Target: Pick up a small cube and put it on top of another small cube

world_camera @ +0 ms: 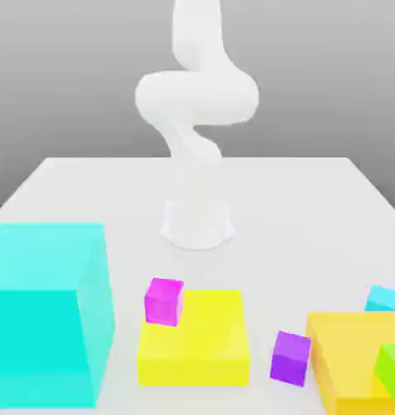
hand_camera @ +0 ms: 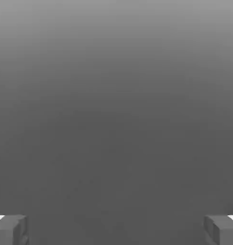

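My jaws [hand_camera: 116, 229] stand as wide open as they go, with nothing between them and only grey backdrop ahead. The small cyan cube [world_camera: 384, 298] sits on the desk [world_camera: 298, 203] at the near edge, far over on the exterior view's right, just behind a big golden-yellow block [world_camera: 346, 357]. My arm [world_camera: 196, 121] rises from the middle of the desk's far part, so the cube lies nearer the camera and to the right, low down. I judge I must tip down and swing that way.
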